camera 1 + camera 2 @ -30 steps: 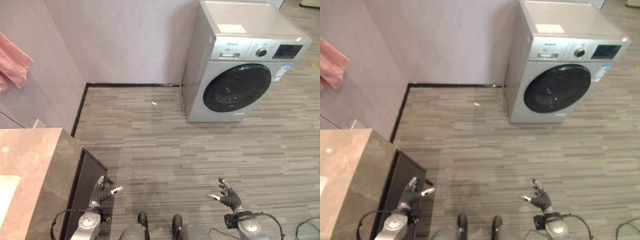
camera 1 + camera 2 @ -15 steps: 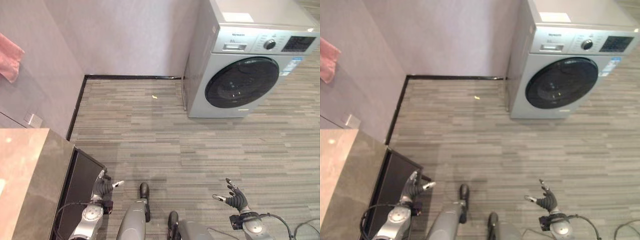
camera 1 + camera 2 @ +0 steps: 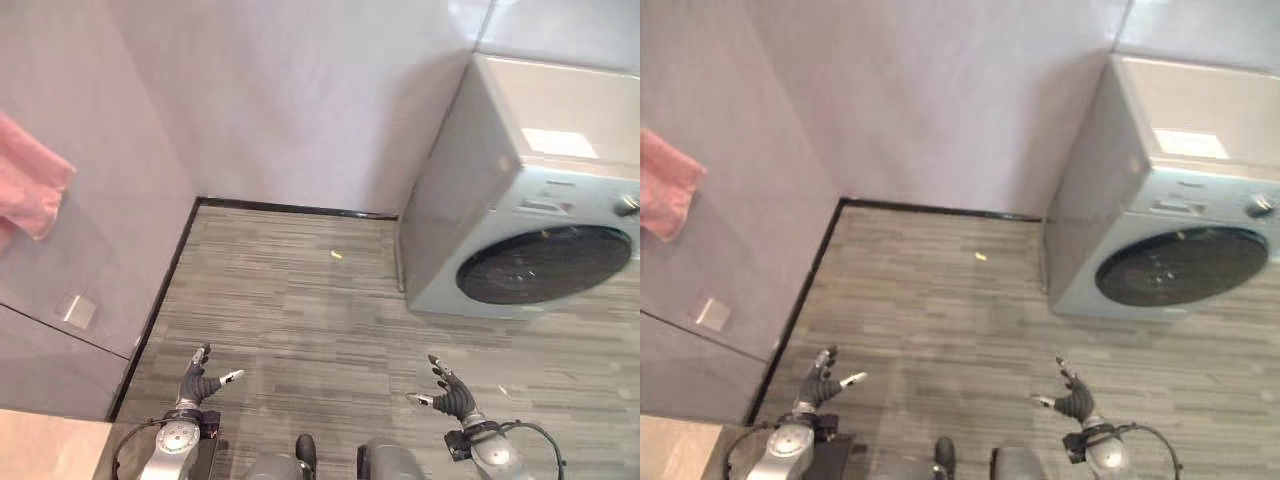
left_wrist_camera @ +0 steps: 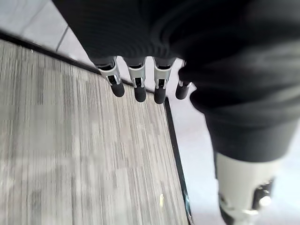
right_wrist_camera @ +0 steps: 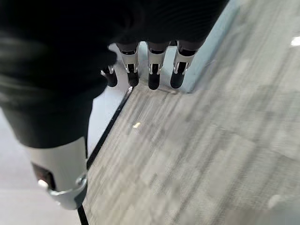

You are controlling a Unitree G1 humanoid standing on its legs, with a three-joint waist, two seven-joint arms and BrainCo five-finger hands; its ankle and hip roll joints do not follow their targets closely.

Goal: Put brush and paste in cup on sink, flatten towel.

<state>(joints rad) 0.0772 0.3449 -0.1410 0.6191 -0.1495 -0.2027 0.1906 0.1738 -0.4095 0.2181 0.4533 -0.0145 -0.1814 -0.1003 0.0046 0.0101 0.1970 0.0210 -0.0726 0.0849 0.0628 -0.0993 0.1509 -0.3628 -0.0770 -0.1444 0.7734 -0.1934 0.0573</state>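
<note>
A pink towel hangs on the left wall, bunched rather than flat. Only a corner of the stone sink counter shows at the bottom left. My left hand hovers low over the floor beside that counter, open with relaxed fingers and holding nothing. My right hand hangs low at the right, also open, its straight fingers over bare floor.
A silver washing machine with a dark round door stands against the back wall at the right. A small yellowish scrap lies on the grey plank floor. A small square plate sits on the left wall.
The camera has tilted up and turned, so the counter has slid almost out of the picture and the washing machine sits further right. Both hands stay low and open.
</note>
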